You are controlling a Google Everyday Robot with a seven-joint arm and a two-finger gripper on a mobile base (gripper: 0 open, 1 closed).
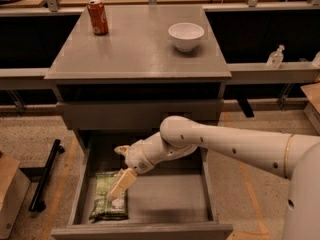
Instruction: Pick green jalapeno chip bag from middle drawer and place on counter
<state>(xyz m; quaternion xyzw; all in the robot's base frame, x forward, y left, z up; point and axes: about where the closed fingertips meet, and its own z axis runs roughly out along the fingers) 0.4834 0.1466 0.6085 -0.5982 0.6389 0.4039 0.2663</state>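
Note:
The green jalapeno chip bag (106,203) lies flat at the front left of the open middle drawer (165,199). My gripper (115,174) reaches down into the drawer from the right, open and empty. Its long lower finger (121,184) points down-left, with the tip over the bag's upper right part. I cannot tell if it touches the bag. The white arm crosses in front of the drawer's back. The grey counter (135,49) tops the cabinet above.
A red soda can (97,17) and a white bowl (186,35) stand on the counter. A shallower drawer front (100,115) sits shut above the open drawer. A black bar (45,181) and a cardboard box (9,194) lie on the floor at left. A clear bottle (275,58) stands on the right ledge.

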